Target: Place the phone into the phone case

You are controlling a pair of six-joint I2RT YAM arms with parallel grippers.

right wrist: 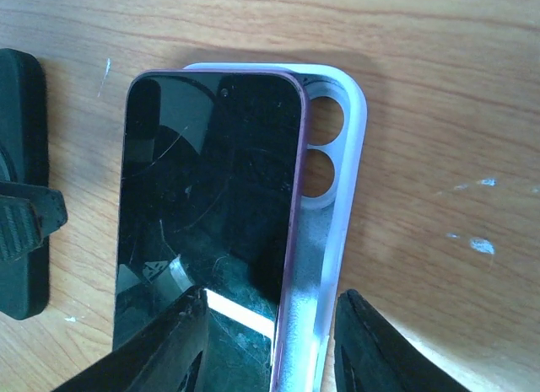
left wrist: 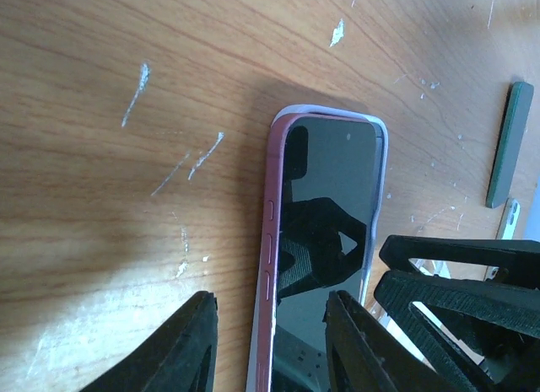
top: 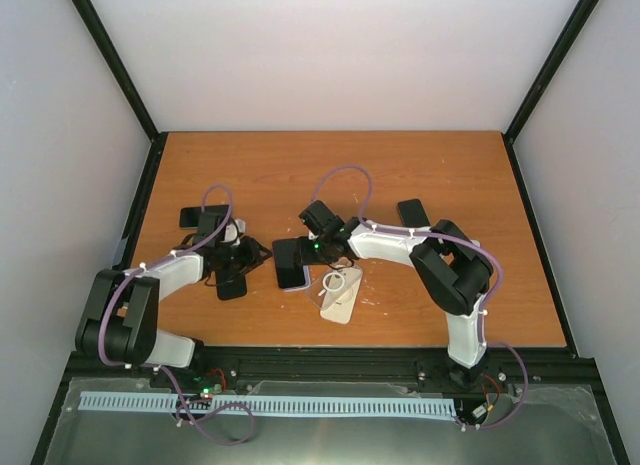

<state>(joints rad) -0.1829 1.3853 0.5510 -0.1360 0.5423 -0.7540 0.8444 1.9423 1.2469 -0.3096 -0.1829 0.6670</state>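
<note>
both arms crowd the phone (right wrist: pixel 211 198), lying skewed atop its lilac phone case (right wrist: pixel 350 156) on the table (top: pixel 300 175), not yet seated. the left gripper (left wrist: pixel 270 312) and right gripper (right wrist: pixel 274 308) straddle its edges, jaws part-open, visibly clamping nothing. next, likely: square it up, then press down.

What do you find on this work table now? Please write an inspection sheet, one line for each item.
Surface: wooden table, white scuff marks.
Job's things: phone lies askew on the pale case, not seated; camera holes uncovered.
Clutter: pale flat piece with a ring; black flat pieces.
Grippers: left gripper and right gripper partly open, each astride one phone edge.
Cables: purple cables along both arms.
Surroundings: white walls, black frame posts.
</note>
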